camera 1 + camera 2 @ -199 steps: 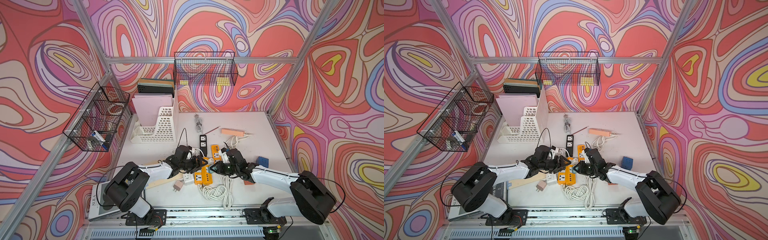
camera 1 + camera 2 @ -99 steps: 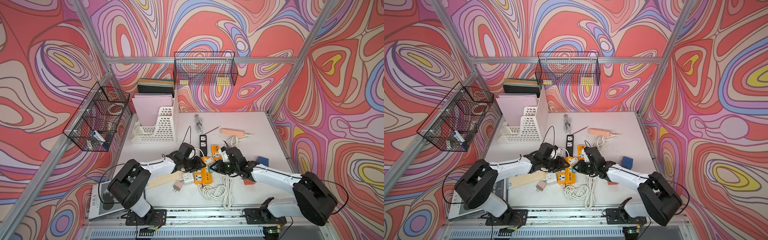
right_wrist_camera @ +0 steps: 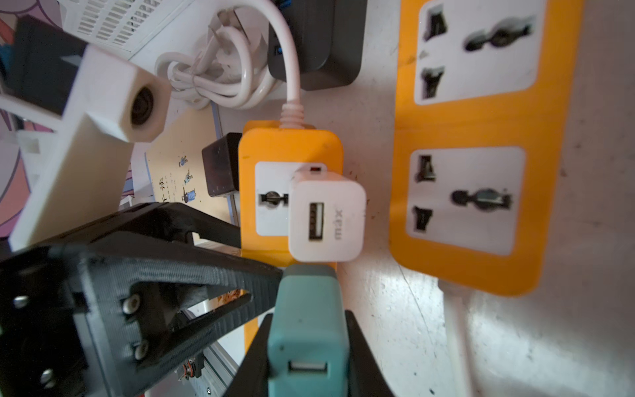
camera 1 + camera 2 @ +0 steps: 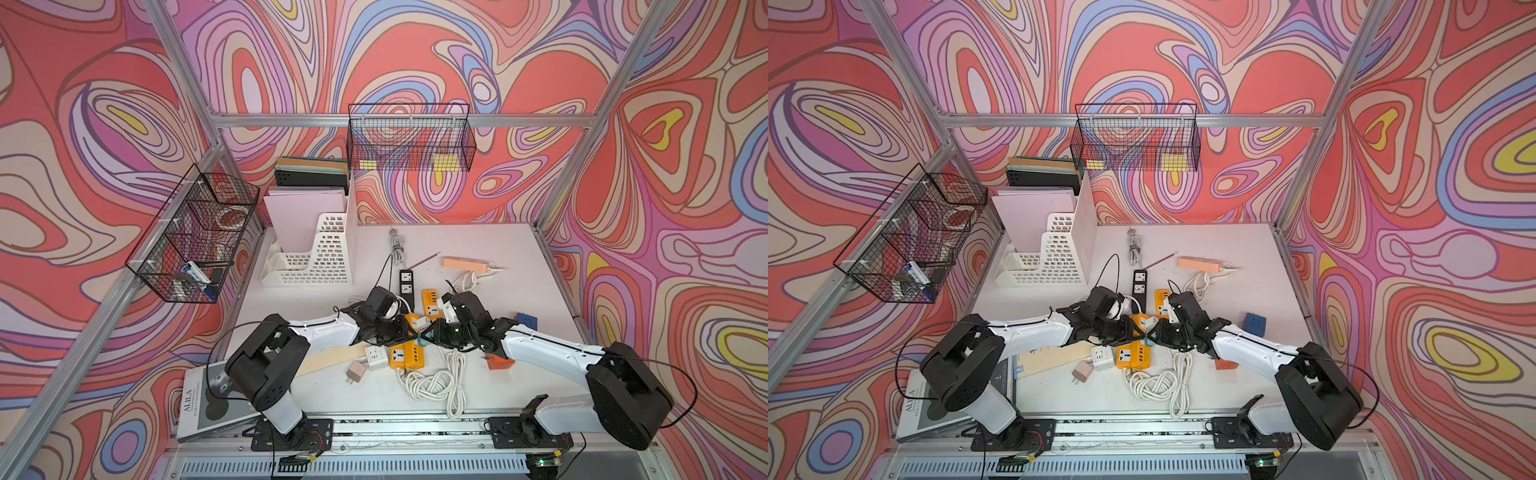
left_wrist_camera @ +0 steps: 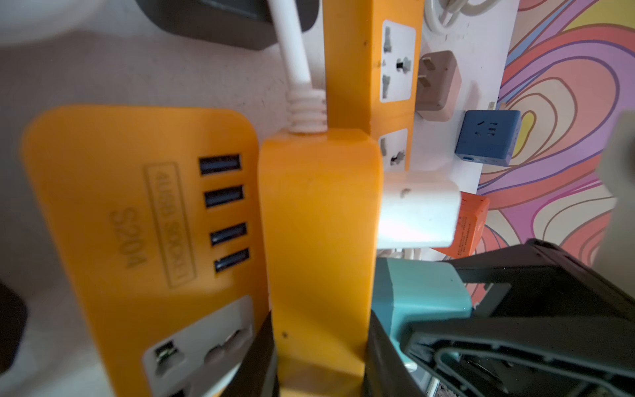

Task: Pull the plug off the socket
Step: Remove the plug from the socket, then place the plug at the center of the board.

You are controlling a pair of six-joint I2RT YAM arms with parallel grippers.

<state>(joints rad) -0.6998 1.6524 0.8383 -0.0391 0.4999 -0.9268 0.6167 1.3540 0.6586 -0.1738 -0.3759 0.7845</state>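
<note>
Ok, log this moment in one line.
left gripper: shut on orange socket strip | right gripper: shut on teal plug | teal plug: seated, not yet pulled

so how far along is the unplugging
Done: left claw is shut on the orange socket strip, right claw shut on the teal plug. In hand: strip braced, plug gripped. To do: the pull itself; the plug still sits flush against the strip.

The left arm (image 4: 324,328) and right arm (image 4: 548,353) are white tubes with big black round joints. A thin black cable (image 4: 209,370) loops over each. The left gripper (image 4: 412,332) has black ribbed fingers (image 3: 171,285) with small silver screws (image 3: 132,304).
</note>
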